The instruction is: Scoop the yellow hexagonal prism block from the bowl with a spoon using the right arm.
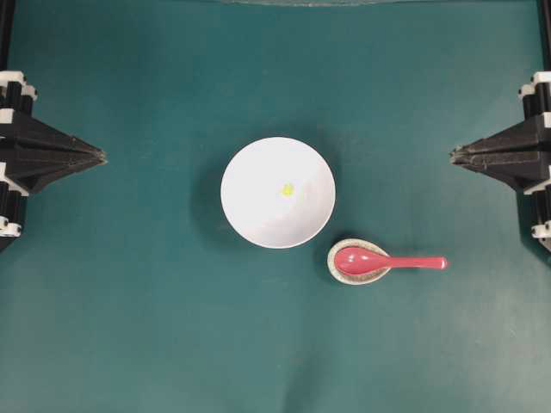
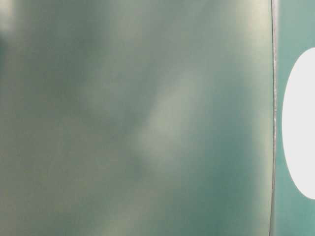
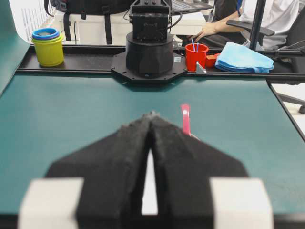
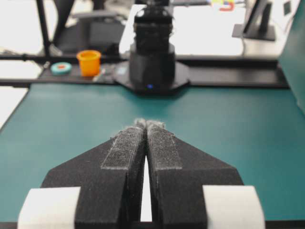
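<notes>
Green tabletop (image 1: 129, 327), table-level view blurred, perhaps bowl (image 1: 277, 193) edge; left hand (image 3: 151, 117) and right hand (image 4: 146, 124) closed, empty

Open mat (image 1: 129, 327) around bowl (image 1: 250, 215), apparently.

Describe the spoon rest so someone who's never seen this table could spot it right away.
Find the big white bowl mid-table on the green table. Just off its lower-right rim sits a small oval dish, the spoon rest, under the pink-red spoon. Unlike the plain bowl, it's speckled grey-white.
</notes>
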